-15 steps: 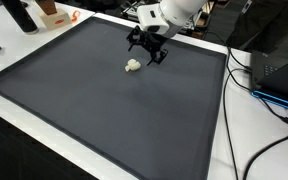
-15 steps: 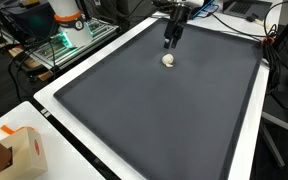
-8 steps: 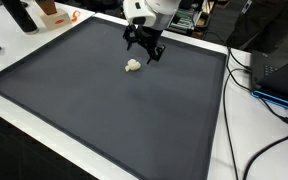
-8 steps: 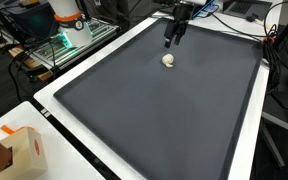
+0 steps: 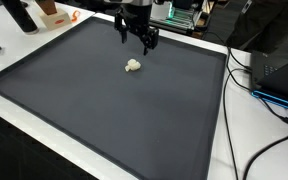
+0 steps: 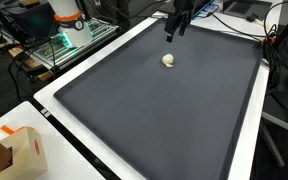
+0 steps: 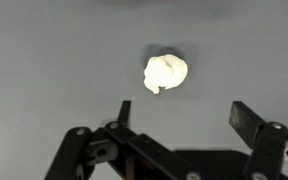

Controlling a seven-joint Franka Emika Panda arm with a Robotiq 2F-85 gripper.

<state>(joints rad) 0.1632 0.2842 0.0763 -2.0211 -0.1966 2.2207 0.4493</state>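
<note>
A small cream-white lump [image 5: 133, 66] lies on the dark grey mat [image 5: 94, 110]; it also shows in the other exterior view [image 6: 168, 60] and in the wrist view [image 7: 165, 73]. My gripper [image 5: 136, 40] hangs above the mat, beyond the lump and apart from it, near the mat's far edge; it also shows in an exterior view [image 6: 173, 31]. In the wrist view my gripper [image 7: 185, 113] is open and empty, with its two black fingers [image 7: 246, 119] spread wide and the lump ahead of them.
The mat lies on a white table [image 5: 234, 140]. Cables [image 5: 246, 80] and a blue-lit box [image 5: 281, 80] sit at one side. A cream box [image 6: 19, 150] stands near a corner. A black bottle [image 5: 21, 14] and an orange object [image 5: 56, 17] stand beyond the mat.
My gripper has risen and drawn back from the lump toward the mat's far edge. The lump has not moved.
</note>
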